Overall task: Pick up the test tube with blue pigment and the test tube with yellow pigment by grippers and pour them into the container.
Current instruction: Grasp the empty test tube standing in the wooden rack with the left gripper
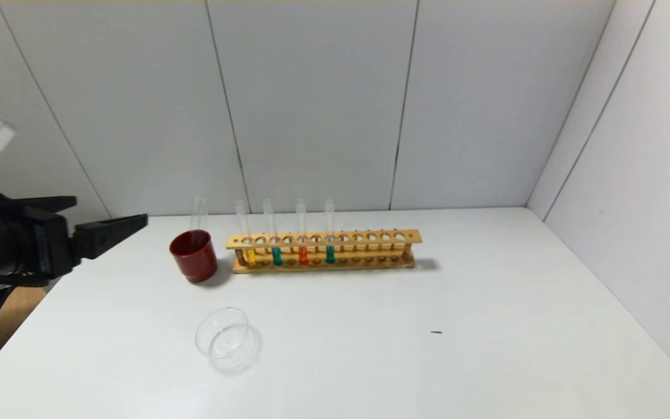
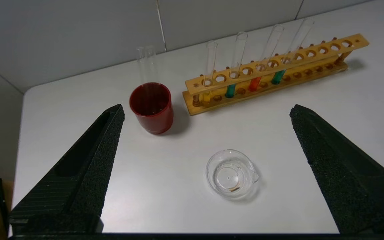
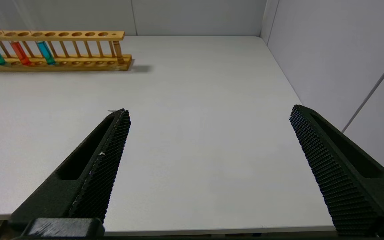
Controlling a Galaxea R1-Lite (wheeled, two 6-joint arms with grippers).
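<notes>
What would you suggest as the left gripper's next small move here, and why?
Probably reach the left gripper toward the test tube with yellow pigment: its jaws stand open and empty off the table's left edge, and every filled tube sits in the rack, the container unfilled.

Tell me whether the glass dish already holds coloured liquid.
No: the container looks clear, and the yellow tube stands in the rack.

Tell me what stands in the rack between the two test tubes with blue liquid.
One test tube with orange liquid, seen in the head view, stands between the two blue tubes.
</notes>
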